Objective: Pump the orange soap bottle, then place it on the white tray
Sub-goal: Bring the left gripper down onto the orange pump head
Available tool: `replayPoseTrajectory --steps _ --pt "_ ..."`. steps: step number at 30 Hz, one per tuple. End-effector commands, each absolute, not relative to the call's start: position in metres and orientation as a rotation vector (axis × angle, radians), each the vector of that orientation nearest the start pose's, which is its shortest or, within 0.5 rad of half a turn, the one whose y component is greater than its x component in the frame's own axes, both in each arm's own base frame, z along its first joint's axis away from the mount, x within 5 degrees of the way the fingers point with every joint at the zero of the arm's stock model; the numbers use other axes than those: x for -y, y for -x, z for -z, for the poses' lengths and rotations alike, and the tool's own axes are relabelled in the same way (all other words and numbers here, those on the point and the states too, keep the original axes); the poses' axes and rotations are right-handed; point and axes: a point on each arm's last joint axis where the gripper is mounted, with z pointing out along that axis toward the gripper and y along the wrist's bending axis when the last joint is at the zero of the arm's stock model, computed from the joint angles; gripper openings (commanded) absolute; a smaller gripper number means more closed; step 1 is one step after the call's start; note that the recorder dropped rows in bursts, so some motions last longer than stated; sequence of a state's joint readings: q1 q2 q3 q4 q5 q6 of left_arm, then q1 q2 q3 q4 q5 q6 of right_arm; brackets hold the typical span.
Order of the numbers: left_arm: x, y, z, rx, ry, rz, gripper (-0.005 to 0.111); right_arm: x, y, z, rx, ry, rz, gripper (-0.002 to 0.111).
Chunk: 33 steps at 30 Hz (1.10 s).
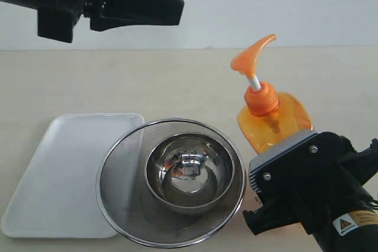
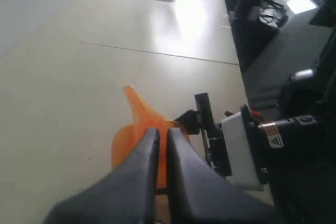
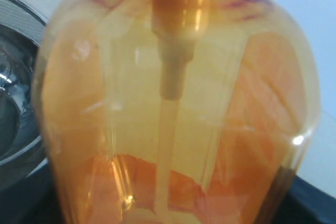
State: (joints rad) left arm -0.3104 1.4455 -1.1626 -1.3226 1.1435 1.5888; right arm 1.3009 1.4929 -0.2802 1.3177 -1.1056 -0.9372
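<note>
The orange soap bottle stands tilted at the right, its pump head raised on the white stem. My right gripper is shut on the bottle's lower body. In the right wrist view the bottle fills the picture, with dark fingers at its sides. My left gripper is shut and holds nothing. It hangs high at the upper left, apart from the pump. In the left wrist view its fingertips point at the orange pump head. The white tray lies at the lower left.
A round steel mesh strainer with a shiny steel bowl in it sits between the tray and the bottle, its rim overlapping the tray's right edge. Bare beige table stretches behind them.
</note>
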Motion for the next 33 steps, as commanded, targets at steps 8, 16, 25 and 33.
replayPoseTrajectory --steps 8,16,25,33 --pt "0.238 -0.236 -0.355 -1.452 -1.615 0.987 0.005 -0.154 -0.124 -0.168 -1.746 0.606 0.219 0.000" --pt "0.282 -0.255 -0.345 -1.436 -1.638 1.000 0.005 -0.153 -0.124 -0.168 -1.752 0.603 0.221 0.000" --pt "0.290 -0.281 -0.332 -1.510 -1.625 0.823 0.005 -0.153 -0.124 -0.168 -1.758 0.600 0.219 0.000" --pt "0.265 -0.300 -0.331 -1.618 -1.574 0.758 0.005 -0.151 -0.125 -0.168 -1.767 0.565 0.234 0.000"
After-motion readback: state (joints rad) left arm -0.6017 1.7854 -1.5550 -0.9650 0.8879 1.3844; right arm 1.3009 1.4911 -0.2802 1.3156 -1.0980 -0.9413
